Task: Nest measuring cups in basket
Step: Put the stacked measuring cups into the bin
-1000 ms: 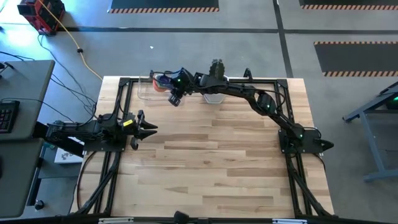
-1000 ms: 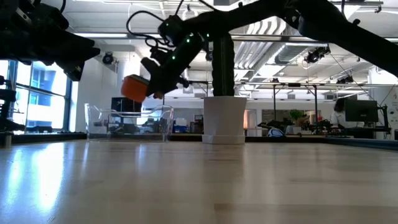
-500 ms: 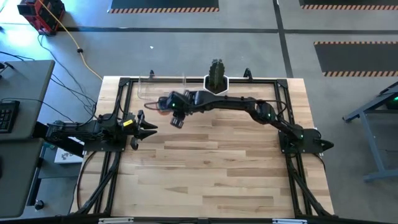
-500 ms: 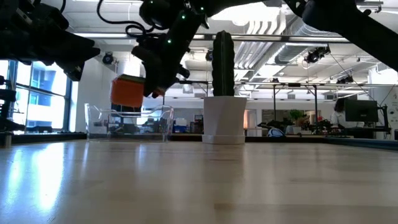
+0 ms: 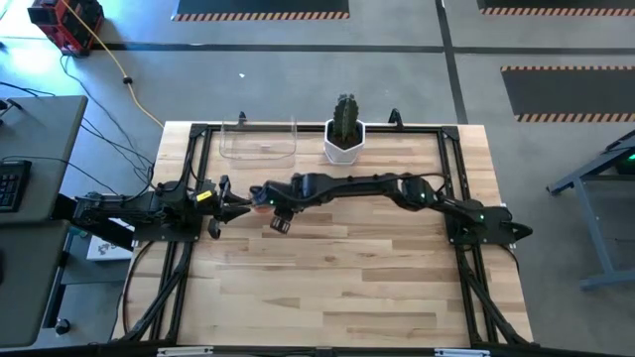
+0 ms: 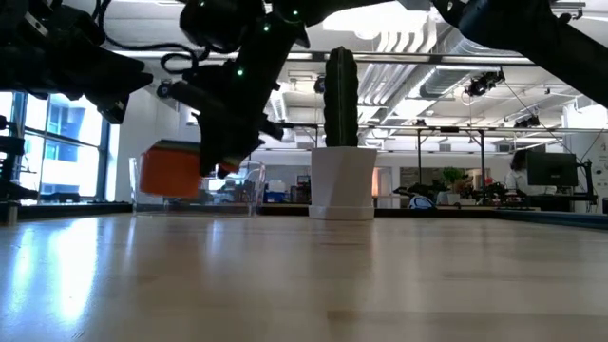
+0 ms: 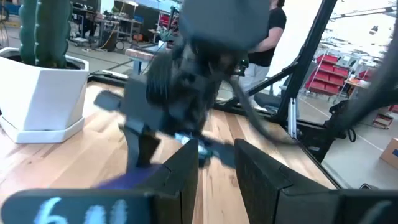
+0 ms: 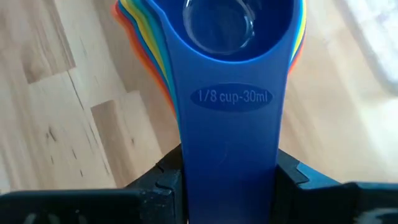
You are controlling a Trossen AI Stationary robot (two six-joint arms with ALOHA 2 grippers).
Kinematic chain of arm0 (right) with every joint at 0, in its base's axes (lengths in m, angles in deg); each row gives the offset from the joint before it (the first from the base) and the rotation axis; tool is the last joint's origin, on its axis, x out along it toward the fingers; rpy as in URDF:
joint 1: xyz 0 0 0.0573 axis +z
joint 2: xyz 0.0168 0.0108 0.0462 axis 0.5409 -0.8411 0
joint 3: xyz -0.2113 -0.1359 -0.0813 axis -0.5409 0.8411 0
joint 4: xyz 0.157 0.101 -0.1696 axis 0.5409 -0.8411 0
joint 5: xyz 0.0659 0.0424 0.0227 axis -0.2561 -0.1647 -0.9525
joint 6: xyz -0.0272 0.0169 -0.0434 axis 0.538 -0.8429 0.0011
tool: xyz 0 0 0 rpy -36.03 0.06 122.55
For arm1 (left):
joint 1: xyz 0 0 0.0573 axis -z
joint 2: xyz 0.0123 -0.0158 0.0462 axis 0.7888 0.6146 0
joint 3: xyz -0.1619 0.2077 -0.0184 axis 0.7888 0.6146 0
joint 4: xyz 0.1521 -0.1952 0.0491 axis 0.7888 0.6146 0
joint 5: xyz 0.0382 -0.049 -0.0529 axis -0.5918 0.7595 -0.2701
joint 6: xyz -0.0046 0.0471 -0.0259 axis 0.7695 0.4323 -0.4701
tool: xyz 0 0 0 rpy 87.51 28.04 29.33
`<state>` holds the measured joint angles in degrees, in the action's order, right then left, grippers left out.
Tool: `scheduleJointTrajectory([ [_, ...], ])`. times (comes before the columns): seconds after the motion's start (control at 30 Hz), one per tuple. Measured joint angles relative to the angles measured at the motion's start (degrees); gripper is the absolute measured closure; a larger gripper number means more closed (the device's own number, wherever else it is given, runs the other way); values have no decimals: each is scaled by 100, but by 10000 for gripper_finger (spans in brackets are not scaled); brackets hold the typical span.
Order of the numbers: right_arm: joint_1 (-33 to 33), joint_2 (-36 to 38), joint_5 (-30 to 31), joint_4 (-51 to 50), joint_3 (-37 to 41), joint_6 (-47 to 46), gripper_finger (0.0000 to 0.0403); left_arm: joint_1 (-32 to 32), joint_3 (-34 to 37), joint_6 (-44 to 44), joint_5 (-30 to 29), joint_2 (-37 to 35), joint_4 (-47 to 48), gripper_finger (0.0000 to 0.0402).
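Observation:
The measuring cups (image 8: 211,37) sit nested in one stack, a blue cup marked "1/8 cup-30ml" on top and yellow, orange and red rims fanned beneath. In the low view the stack's orange cup (image 6: 171,173) shows. My right gripper (image 5: 268,198) is shut on the stack at the table's left middle, well toward the near side of the clear basket (image 5: 258,140). The basket stands on its base at the far edge. My left gripper (image 5: 236,203) is open at the left edge, right beside the stack; its wrist view shows the right gripper close ahead. My right gripper pinches the stacked handles (image 8: 230,155) between its two fingers (image 8: 163,179), which lie across them, the blue handle uppermost. It reaches in from the table's right, slanting down. The stack is lifted above the table, with the bowls pointing away from the gripper toward the table's left.
A white pot with a green cactus (image 5: 344,134) stands at the far edge, just right of the basket. The right arm (image 5: 397,186) stretches across the table's middle. Bare wood lies toward the near edge (image 5: 337,288). Desks and a person show in the room behind.
My right gripper has carried the stack of cups from over the basket toward the near edge and down, ending close to my left gripper. It has stayed shut on the stack throughout. The basket and the pot have not moved.

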<state>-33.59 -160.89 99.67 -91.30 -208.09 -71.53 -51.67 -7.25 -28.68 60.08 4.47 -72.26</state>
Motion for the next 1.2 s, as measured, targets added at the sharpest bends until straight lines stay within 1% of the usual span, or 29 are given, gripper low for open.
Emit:
scheduleJointTrajectory([
  [0.1,61,-132,-24,29,2,-125,281,0,0,0,2,0,13,307],
  [0.23,64,-262,-294,7,3,-299,281,-1,0,0,0,0,13,307],
  [0.37,90,-266,-189,77,7,-295,281,0,0,0,0,0,2,307],
  [0.5,90,-266,-309,-43,7,-352,281,-2,0,0,-2,0,11,307],
  [0.7,90,-266,-301,-110,7,-427,281,-2,2,0,-2,0,9,307],
  [1.2,90,-266,-407,-85,7,-521,266,-2,1,0,0,0,-2,307],
])
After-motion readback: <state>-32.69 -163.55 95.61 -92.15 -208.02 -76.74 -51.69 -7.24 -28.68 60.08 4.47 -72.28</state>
